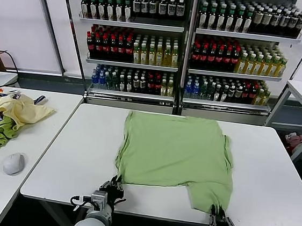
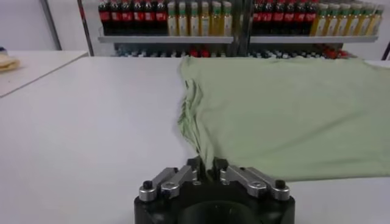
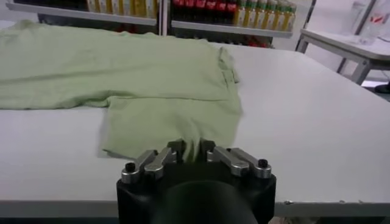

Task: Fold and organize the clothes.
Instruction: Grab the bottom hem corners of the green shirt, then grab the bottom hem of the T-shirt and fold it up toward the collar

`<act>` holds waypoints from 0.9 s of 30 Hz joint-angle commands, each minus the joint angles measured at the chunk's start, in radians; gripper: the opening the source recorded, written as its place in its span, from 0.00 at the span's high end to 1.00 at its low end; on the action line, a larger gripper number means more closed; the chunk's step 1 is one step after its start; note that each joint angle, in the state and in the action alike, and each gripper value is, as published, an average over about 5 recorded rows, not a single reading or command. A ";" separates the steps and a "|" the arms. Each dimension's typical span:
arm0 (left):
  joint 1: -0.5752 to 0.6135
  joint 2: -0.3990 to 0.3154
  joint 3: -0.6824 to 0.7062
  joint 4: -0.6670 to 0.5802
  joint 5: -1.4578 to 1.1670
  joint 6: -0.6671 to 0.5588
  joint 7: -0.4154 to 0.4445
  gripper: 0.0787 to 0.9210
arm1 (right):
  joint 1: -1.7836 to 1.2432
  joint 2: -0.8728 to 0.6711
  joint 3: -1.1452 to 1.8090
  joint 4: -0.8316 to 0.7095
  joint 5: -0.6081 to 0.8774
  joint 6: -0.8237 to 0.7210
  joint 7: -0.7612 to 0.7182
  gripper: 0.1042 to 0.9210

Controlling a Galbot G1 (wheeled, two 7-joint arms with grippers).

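- The left gripper (image 1: 115, 184) sits at the near edge of the white table (image 1: 65, 158), its jaws pressed together on the near left corner of the shirt (image 1: 174, 148); in the left wrist view the fingertips (image 2: 206, 165) meet right where the cloth's corner ends.
- The right gripper (image 1: 217, 213) is at the same near edge, jaws pinched on the hem of the flap that hangs nearer the robot than the rest of the hem.
- From both grippers the shirt stretches straight away toward the bottle shelves (image 1: 185, 46), lying flat, plain side up, its long axis running left to right.
- Both pinches lie on the near edge, so I judge that the fold goes forward, away from the robot, toward the far hem.
- The right grip starts nearer the robot than the left, so the carried edge may go over skewed.
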 commanded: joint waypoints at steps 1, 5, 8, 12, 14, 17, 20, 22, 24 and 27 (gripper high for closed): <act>0.006 -0.002 0.000 -0.030 -0.049 0.010 -0.001 0.97 | -0.003 -0.002 0.000 0.011 0.013 0.032 -0.013 0.98; 0.006 0.006 -0.016 -0.113 -0.077 -0.019 0.005 0.97 | 0.023 -0.028 0.012 0.048 0.032 0.079 -0.026 0.98; -0.004 0.012 -0.023 -0.154 -0.078 -0.046 0.012 0.97 | 0.050 -0.049 0.019 0.069 0.043 0.097 -0.031 0.98; -0.035 0.022 -0.027 -0.174 -0.081 -0.061 0.023 0.97 | 0.107 -0.081 0.034 0.067 0.067 0.102 -0.026 0.98; -0.058 0.028 -0.028 -0.165 -0.084 -0.062 0.027 0.97 | 0.143 -0.099 0.041 0.051 0.082 0.099 -0.022 0.98; -0.101 0.038 -0.027 -0.130 -0.094 -0.062 0.031 0.97 | 0.205 -0.126 0.044 0.015 0.100 0.095 -0.017 0.98; -0.148 0.046 -0.025 -0.078 -0.104 -0.063 0.033 0.97 | 0.273 -0.145 0.037 -0.032 0.110 0.093 -0.010 0.98; -0.180 0.049 -0.022 -0.044 -0.105 -0.062 0.034 0.97 | 0.317 -0.155 0.028 -0.066 0.114 0.091 -0.007 0.98; -0.209 0.052 -0.017 -0.010 -0.104 -0.059 0.036 0.97 | 0.363 -0.163 0.015 -0.102 0.116 0.089 -0.004 0.98; -0.252 0.056 -0.006 0.044 -0.097 -0.051 0.037 0.97 | 0.429 -0.173 -0.009 -0.170 0.115 0.087 0.000 0.98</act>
